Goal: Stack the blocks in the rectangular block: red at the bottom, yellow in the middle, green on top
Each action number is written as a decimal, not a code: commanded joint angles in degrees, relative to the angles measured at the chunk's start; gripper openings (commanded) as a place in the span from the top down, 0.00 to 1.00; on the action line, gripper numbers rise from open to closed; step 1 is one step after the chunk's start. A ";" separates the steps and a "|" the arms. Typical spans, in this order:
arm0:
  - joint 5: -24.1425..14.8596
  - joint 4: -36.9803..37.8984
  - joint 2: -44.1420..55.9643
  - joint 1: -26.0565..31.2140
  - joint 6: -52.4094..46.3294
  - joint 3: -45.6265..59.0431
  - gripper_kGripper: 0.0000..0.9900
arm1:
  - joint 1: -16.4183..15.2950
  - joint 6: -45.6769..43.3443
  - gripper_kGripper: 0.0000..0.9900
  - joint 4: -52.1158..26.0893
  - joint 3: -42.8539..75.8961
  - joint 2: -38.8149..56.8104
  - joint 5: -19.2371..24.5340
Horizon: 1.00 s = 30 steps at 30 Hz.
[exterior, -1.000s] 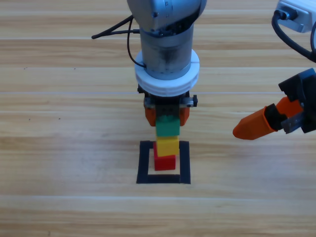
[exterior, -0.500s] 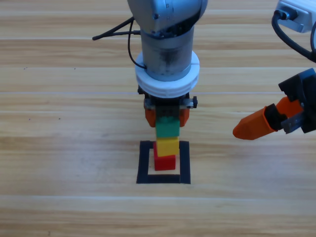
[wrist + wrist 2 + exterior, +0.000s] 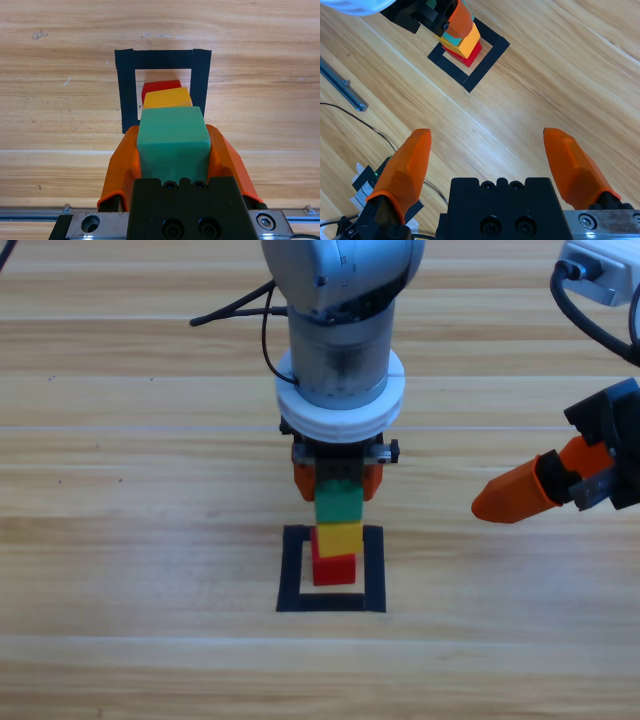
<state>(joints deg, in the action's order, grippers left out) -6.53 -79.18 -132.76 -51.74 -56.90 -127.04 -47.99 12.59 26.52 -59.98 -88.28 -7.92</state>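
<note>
Wooden worktop carries everything I can see, its planks running across the high view. My left arm comes down at centre, and its left hand is closed on the green cube, one orange jaw against each side. That cube is held just above the yellow cube, which sits on the red cube. The red cube rests inside the black tape square, toward its far side. My right hand waits at the right edge, well apart from the stack, jaws spread wide and holding nothing.
</note>
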 commanded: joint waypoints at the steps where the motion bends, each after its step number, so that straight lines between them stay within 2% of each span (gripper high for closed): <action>1: -0.76 -0.19 -3.21 -0.73 0.74 1.44 0.97 | 1.67 -0.55 0.01 0.46 0.66 1.19 -0.61; 23: -0.94 -0.10 -4.09 -0.64 0.74 1.35 0.96 | 1.76 -1.16 0.01 0.46 0.57 0.57 -0.69; 27: -0.94 -0.01 -3.65 -0.64 0.56 1.18 0.82 | 1.67 -1.69 0.01 0.55 0.57 0.57 -0.69; 30: -0.94 0.08 -3.12 -0.64 0.30 1.35 0.66 | 1.67 -1.60 0.01 0.64 0.57 1.01 -1.05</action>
<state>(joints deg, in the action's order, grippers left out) -6.78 -79.18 -133.63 -51.75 -56.90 -127.04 -47.99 11.39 26.52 -59.99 -88.29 -7.92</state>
